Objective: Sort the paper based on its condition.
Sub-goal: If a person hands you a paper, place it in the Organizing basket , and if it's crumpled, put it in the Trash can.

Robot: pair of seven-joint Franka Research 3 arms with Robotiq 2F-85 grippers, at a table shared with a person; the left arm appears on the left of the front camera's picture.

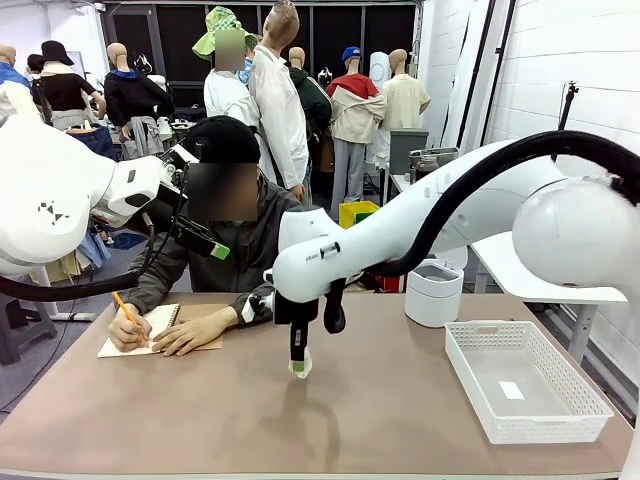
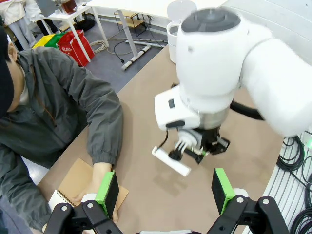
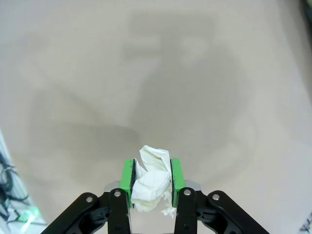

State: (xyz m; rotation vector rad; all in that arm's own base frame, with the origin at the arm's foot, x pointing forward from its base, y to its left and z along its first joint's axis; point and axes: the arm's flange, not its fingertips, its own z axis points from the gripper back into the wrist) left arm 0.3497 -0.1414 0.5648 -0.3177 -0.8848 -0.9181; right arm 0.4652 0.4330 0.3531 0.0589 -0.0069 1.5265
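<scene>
Front view
Right gripper (image 1: 299, 364): points straight down over the middle of the table (image 1: 200, 420), its jaws narrowed on a crumpled paper (image 1: 303, 371).
Crumpled paper: a small white wad at the fingertips, close above the table top; whether it touches the top I cannot tell.
Basket (image 1: 580, 400): white mesh, on the table's right side, well apart from the wad.
Flat sheet (image 1: 511, 390): a small white piece lying flat on the basket floor.
Bin (image 1: 434, 292): white, round, at the far edge behind the basket.
Person (image 1: 250, 235): seated at the far side, both hands on a notebook (image 1: 160, 322), one holding a pencil (image 1: 123, 305).
Left gripper (image 1: 200, 238): raised at the left, near the person's shoulder.

Left wrist view
Left gripper (image 2: 165, 191): jaws wide, with nothing between the green pads (image 2: 108, 191).
Right gripper (image 2: 197, 148): below its white wrist, over the brown table (image 2: 141, 161).
Notebook (image 2: 73, 183): tan cover under the person's sleeve (image 2: 105, 129), just beside the left pad.

Right wrist view
Right gripper (image 3: 151, 165): green pads (image 3: 127, 174) pressed on both sides of the crumpled paper (image 3: 153, 184).
Crumpled paper: wrinkled, bulging above and below the pads.
Table (image 3: 156, 73): plain and shadowed beyond the fingers.
</scene>
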